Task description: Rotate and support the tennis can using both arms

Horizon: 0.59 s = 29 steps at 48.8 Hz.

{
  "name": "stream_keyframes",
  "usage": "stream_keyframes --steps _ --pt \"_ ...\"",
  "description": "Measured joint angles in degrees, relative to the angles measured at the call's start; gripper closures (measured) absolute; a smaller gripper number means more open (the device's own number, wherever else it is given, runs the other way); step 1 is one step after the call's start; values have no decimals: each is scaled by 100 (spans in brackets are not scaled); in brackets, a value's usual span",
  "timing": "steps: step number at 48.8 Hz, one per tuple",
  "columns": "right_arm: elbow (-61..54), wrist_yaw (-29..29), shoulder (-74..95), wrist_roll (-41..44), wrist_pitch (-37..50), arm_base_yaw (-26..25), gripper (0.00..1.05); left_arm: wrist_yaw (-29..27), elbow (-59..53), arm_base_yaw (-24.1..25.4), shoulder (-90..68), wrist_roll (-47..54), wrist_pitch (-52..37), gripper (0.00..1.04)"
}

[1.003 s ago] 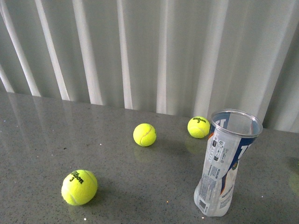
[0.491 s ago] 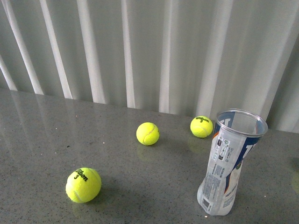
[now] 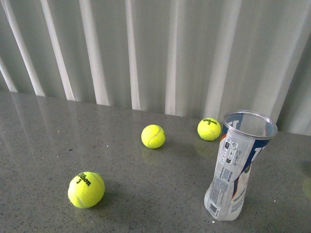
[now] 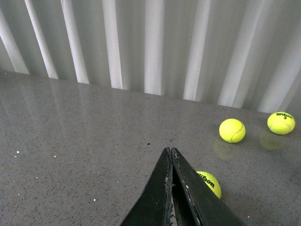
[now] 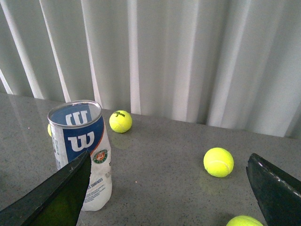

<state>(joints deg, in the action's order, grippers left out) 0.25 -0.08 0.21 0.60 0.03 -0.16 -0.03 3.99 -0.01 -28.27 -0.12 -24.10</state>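
Observation:
The tennis can (image 3: pixel 239 167) stands upright at the table's right. It is a clear tube with a white and navy label, an open silver rim and a dented lower body. No arm shows in the front view. In the right wrist view the can (image 5: pixel 83 153) stands just beyond one black finger (image 5: pixel 56 195), with the other finger (image 5: pixel 277 188) far across. My right gripper (image 5: pixel 169 156) is open and holds nothing. My left gripper (image 4: pixel 169 150) is shut on nothing above bare table, and the can is out of its view.
Three yellow-green balls lie loose on the grey table (image 3: pixel 43 145): a near-left ball (image 3: pixel 86 190), a middle ball (image 3: pixel 153 136) and a far ball (image 3: pixel 209 129) behind the can. More balls (image 5: pixel 218 162) (image 5: pixel 242 220) lie beyond the right fingers. A white curtain (image 3: pixel 146 48) closes the back.
The whole front view has drifted a little, shifting the can and balls slightly in the picture. They keep their places relative to one another.

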Motion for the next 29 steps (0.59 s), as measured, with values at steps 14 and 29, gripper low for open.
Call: stream_keyframes --steps 14,29 --pt "0 0 0 0 0 0 7 2 -184 0 636 0 450 101" --pt "0 0 0 0 0 0 7 0 -260 0 1266 0 824 101"
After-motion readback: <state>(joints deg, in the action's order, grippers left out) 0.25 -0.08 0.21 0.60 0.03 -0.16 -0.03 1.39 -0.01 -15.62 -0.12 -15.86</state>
